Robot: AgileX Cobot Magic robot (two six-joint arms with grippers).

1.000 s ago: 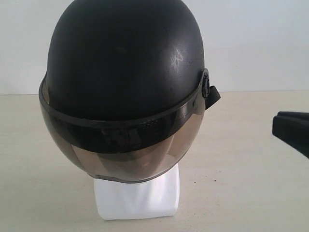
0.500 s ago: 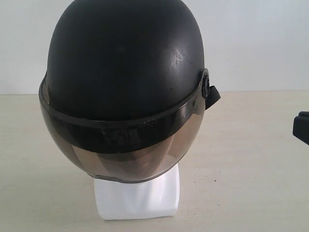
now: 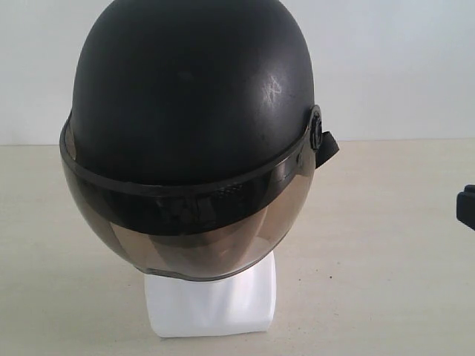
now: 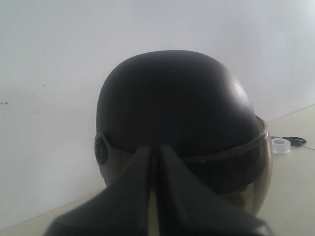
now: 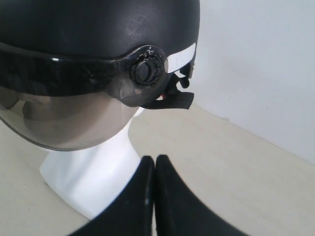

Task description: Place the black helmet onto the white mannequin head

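black helmet [image 3: 193,96]: sits on white mannequin head [image 3: 211,304], visor down
left gripper [image 4: 155,152]: clenched, empty
right gripper [image 5: 154,160]: clenched, empty

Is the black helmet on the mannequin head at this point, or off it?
On. The black helmet sits over the white mannequin head; only its neck base shows below the visor.

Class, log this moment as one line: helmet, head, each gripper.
helmet: on head, visor down | head: upright on table | left gripper: shut, empty | right gripper: shut, empty, apart from helmet
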